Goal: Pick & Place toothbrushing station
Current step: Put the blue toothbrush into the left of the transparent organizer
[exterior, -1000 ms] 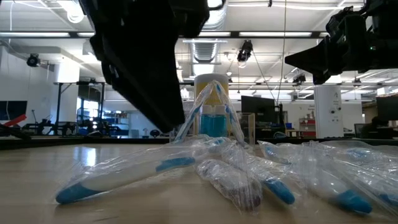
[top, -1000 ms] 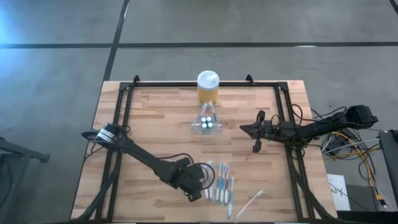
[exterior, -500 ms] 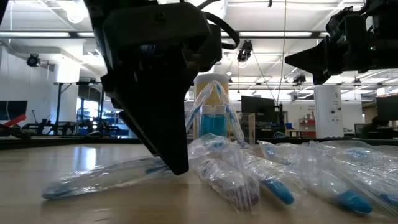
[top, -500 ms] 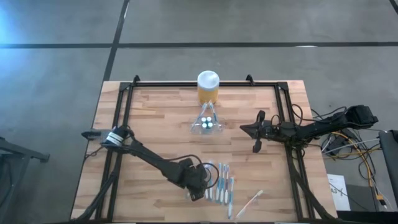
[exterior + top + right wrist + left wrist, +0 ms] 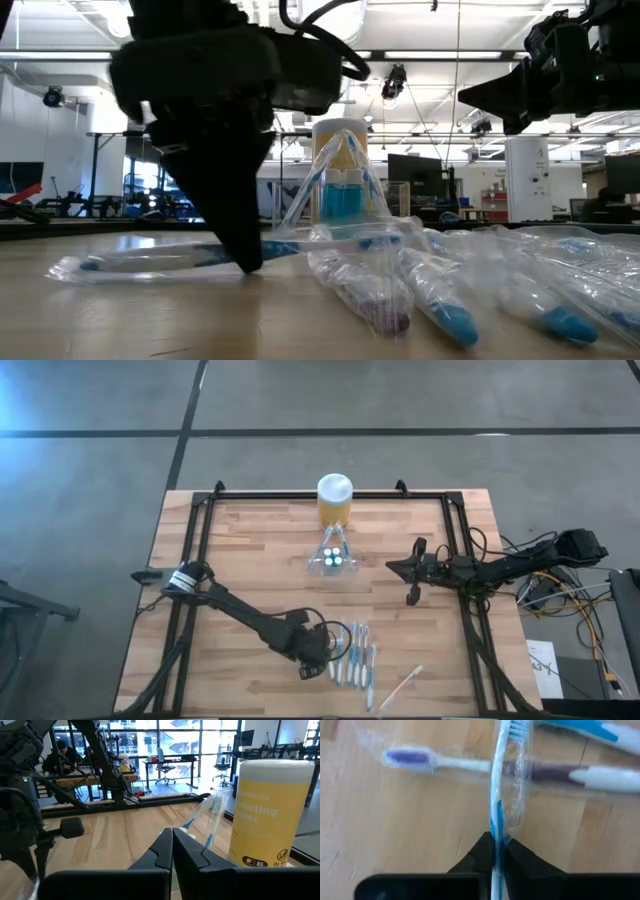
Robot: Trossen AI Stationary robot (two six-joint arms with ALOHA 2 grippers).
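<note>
Wooden desk (image 5: pixel 250 560) with a black frame carries everything, and grey floor lies around it. My left gripper (image 5: pixel 322 663) is low over the desk near the front edge, a little left of the middle. Its jaws are pressed together on a wrapped blue toothbrush (image 5: pixel 496 815), which runs straight out between the two dark fingers (image 5: pixel 520 860) in the left wrist view. In the low view this toothbrush lies almost flat, close to the wood, with my dark gripper standing on it. Just beside it, toward the right, more wrapped toothbrushes (image 5: pixel 360 658) lie in a row, and one with a purple head (image 5: pixel 407 757) lies across behind the held one.

The toothbrushing station (image 5: pixel 331 557), a small clear holder, stands behind the middle of the desk, just in front of the yellow jar (image 5: pixel 334 500) with the white lid at the back edge. It is well apart from my left gripper.

My right gripper (image 5: pixel 409 596) waits near the right edge of the desk, jaws together and holding nothing.
</note>
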